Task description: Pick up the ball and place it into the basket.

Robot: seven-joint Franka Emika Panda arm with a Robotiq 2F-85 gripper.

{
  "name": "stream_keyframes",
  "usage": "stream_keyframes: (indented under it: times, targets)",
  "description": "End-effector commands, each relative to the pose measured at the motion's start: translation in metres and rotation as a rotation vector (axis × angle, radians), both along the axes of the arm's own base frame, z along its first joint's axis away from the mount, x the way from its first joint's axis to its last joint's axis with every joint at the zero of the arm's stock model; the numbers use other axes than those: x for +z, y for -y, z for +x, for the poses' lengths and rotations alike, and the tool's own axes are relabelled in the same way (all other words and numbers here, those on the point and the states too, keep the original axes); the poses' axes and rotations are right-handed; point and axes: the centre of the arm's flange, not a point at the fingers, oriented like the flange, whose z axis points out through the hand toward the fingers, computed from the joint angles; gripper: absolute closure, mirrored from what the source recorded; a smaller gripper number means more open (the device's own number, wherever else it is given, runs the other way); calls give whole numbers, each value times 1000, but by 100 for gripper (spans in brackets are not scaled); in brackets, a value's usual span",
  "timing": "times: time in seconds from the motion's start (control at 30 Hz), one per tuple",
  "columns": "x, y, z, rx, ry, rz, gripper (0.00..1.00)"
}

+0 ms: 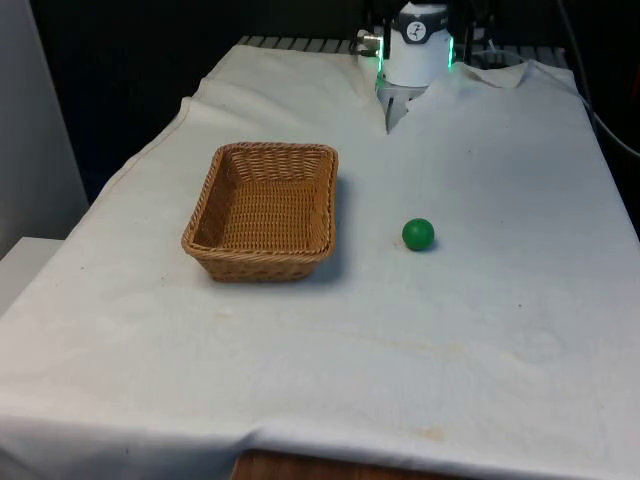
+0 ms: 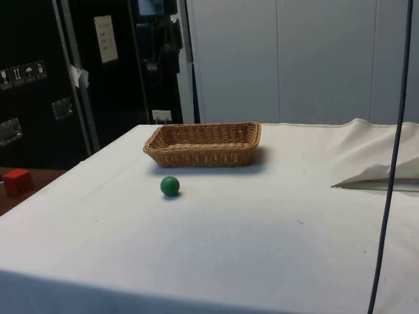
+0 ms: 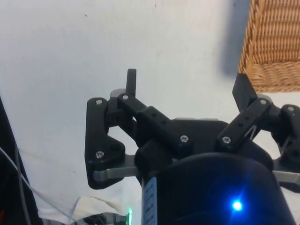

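You have the ball (image 1: 418, 234) on the table (image 1: 480, 330), near the basket (image 1: 262, 211), at the front view's right of it.

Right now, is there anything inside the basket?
Nothing can be seen inside the basket: the front view shows its bare woven floor. The green ball lies on the white cloth outside it, apart from it. In the side view the near wall covers the floor.

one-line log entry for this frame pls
stage: before pickup | gripper: open, above cloth, holding nothing | ball: on cloth, beside basket, apart from it | basket: empty
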Motion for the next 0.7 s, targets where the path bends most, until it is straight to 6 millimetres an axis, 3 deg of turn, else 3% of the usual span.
stream_keyframes:
  times: [0.0, 0.67]
  targets:
    - [-8, -2, 3, 0, 5, 10, 0]
    - [-65, -2, 13, 20, 13, 60, 0]
